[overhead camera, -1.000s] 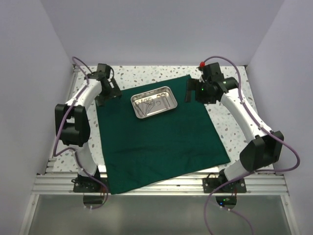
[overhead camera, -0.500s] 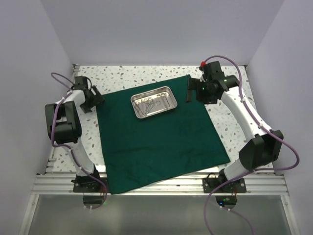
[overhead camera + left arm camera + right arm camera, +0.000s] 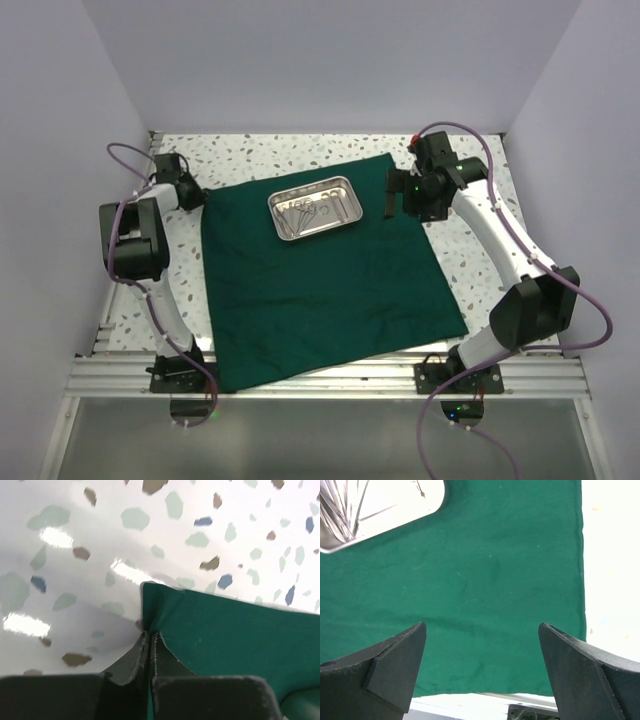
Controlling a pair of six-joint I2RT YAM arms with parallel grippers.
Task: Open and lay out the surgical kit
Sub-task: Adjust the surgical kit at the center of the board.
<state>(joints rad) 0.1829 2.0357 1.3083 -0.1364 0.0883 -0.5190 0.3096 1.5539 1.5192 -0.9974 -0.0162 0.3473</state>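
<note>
The dark green cloth point(image 3: 320, 290) lies spread flat on the table. On its far half sits the steel tray point(image 3: 315, 208), with scissors and forceps point(image 3: 303, 212) lying inside. My left gripper point(image 3: 192, 198) is low at the cloth's far left corner. In the left wrist view its jaws point(image 3: 149, 632) are shut on the cloth's edge point(image 3: 230, 640), with green showing between the fingers. My right gripper point(image 3: 392, 200) hangs open above the cloth's far right part, right of the tray. In the right wrist view the gripper point(image 3: 481, 625) has only cloth point(image 3: 495, 580) between its fingers, and the tray point(image 3: 375, 510) is at top left.
The table is a white speckled top point(image 3: 470, 250) with walls at the back and both sides. An aluminium rail point(image 3: 330, 378) runs along the near edge, and the cloth's near border overhangs it slightly.
My left arm swung out left from above the cloth's corner, dropped low, and its jaws closed on the corner edge. The cloth's left border shifted slightly. The right gripper stayed open, nearly still.
</note>
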